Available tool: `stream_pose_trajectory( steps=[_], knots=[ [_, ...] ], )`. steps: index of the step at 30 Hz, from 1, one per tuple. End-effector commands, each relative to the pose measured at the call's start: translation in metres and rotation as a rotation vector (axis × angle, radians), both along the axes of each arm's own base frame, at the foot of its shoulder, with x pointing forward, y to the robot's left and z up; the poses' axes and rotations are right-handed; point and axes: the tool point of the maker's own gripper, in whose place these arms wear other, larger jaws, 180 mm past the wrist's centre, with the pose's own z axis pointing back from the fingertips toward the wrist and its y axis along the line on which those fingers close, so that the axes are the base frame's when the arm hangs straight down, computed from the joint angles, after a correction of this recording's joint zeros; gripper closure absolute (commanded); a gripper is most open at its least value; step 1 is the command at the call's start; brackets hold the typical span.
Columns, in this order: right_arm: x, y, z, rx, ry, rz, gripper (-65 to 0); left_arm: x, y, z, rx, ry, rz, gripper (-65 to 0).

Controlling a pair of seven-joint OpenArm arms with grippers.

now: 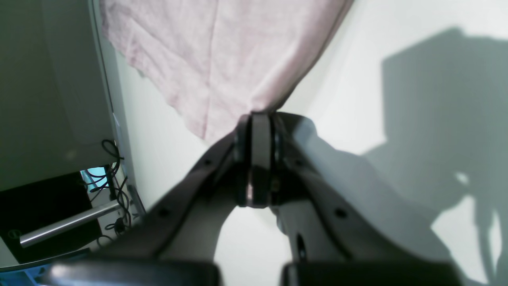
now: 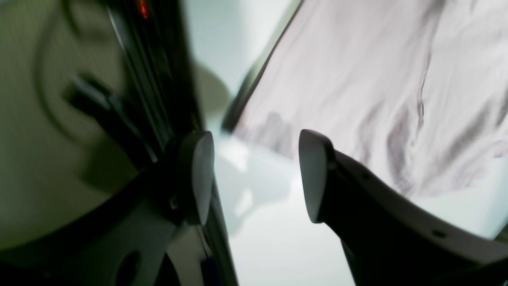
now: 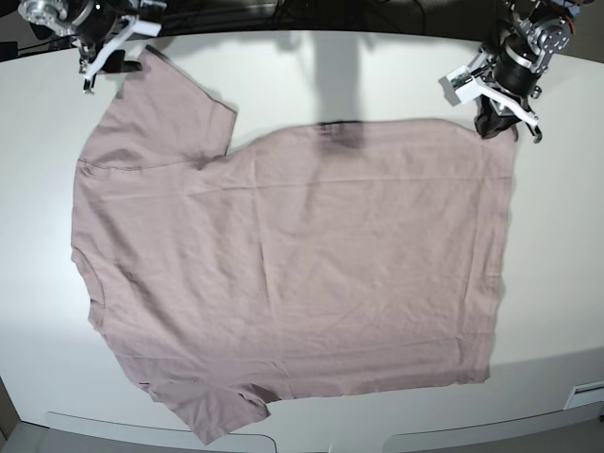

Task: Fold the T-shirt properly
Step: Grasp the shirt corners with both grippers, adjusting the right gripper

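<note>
Overhead, the T-shirt is seen spread flat on the white table, its hem toward the base view's right and its neck and sleeves toward the left; one sleeve points to the far edge, the other lies at the near edge. The left gripper is placed at the far hem corner, and in its wrist view the jaws are pressed together on a pinch of the cloth, which fans away from the closed tips (a corner hold, judged to give control of one whole edge for a fold). The right gripper is held beside the far sleeve with its jaws spread wide and nothing between them; in its wrist view the pads are seen apart over bare table, with the cloth's edge just beyond. This pose is judged to be an approach to the shoulder or sleeve, so that both far corners can be lifted together. The fold itself is judged not yet begun, since no layer is doubled over anywhere. A one-sided lift would likely skew the cloth.
</note>
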Motion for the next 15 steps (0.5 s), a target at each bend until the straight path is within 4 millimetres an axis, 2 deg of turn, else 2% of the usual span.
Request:
stream_pose_trajectory(
  steps=[1,4,7,10,15],
  knots=[
    [0.01,0.002,0.006,0.014,-0.027,0.002,-34.3,0.006,0.01,0.001,0.046,-0.03,0.017,0.0],
    [0.017,-0.003,0.006,-0.004,-0.035,-0.018,-34.3,0.006,0.01,0.001,0.046,-0.03,0.017,0.0],
    [0.007,-0.007,0.0,-0.022,0.023,-0.008,-34.3,0.006,0.009,0.001,0.045,-0.031,0.017,0.0],
    [-0.003,0.001,-0.006,0.033,0.065,0.0,-34.3,0.006,0.009,0.001,0.046,-0.03,0.017,0.0],
    [0.008,-0.002,-0.01,0.021,0.034,-0.021,-34.3,0.006,0.009,0.001,0.046,-0.03,0.017,0.0]
  ],
)
